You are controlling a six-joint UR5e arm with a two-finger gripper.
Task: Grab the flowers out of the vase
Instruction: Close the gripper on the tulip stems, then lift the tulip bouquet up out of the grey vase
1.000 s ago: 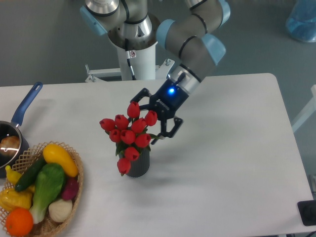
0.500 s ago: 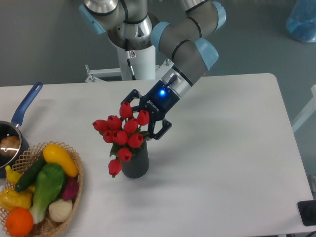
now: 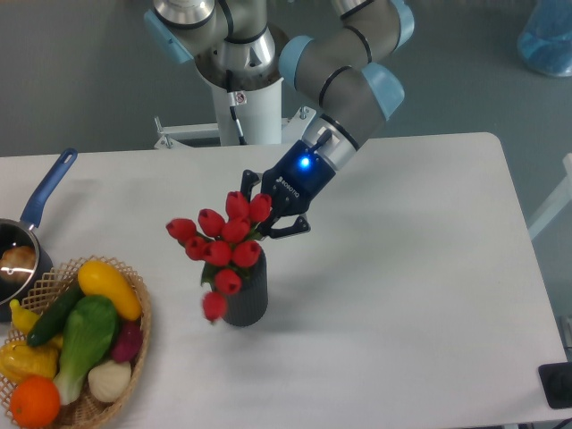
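The flowers (image 3: 223, 246), a bunch of glossy red tulip buds with smooth oval heads, stand in the vase (image 3: 248, 298), a small dark grey cylinder with a ribbed wall, near the middle of the matte white table (image 3: 411, 295). The bunch spreads wider than the vase and leans left; one bud droops low beside the vase's left wall, and a little green shows among the heads.

The tool (image 3: 268, 213) comes in from the far right on a grey and pale blue jointed arm, a blue light glowing on its black wrist. Its black fingers (image 3: 295, 228) sit at the upper right of the bunch, narrowed around the top buds, but whether they actually grip the stems I cannot tell, since the heads hide the tips.

At the near left, a round woven wicker basket (image 3: 138, 335) holds smooth toy vegetables and fruit (image 3: 80, 344): yellow, green, white, purple and orange pieces. Just beyond it, at the left edge, sits a saucepan (image 3: 27, 241) with a long blue handle.
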